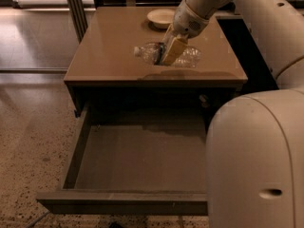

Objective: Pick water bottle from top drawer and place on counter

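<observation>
The water bottle (148, 54) lies on its side, white cap to the left, in my gripper (170, 52) over the front half of the counter (109, 46). The tan fingers are shut across the bottle's middle and hide its label. I cannot tell whether the bottle touches the counter top. The top drawer (142, 158) is pulled wide open below the counter's front edge, and its flat bottom is bare.
A small pale bowl (161, 17) sits at the back of the counter, just behind my gripper. My arm comes in from the upper right, and my large white body (256, 160) covers the drawer's right side. Speckled floor (28, 141) lies to the left.
</observation>
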Action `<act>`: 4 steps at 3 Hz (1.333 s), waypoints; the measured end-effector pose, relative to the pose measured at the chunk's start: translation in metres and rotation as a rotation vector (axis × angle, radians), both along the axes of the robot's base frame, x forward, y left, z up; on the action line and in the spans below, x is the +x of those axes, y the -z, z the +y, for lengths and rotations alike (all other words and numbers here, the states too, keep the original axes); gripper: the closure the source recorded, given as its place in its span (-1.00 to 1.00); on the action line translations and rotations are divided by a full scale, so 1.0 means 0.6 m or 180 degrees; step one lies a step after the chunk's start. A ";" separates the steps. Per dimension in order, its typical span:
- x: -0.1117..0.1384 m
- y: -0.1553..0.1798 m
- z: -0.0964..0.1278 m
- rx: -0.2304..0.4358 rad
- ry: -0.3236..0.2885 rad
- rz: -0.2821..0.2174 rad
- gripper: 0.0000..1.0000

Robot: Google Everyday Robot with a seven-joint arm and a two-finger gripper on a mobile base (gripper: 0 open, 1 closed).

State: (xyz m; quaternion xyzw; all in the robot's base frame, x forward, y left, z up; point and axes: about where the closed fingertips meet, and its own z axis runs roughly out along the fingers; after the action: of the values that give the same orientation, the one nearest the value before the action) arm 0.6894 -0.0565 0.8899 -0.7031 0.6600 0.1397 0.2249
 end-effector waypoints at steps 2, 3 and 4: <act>0.080 0.089 -0.054 0.0287 0.0215 0.0112 1.00; 0.087 0.092 -0.052 0.0307 0.0220 0.0118 0.96; 0.087 0.092 -0.052 0.0307 0.0220 0.0118 0.51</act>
State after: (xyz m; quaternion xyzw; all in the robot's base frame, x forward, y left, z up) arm 0.7416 -0.0874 0.8347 -0.6655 0.6804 0.1764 0.2509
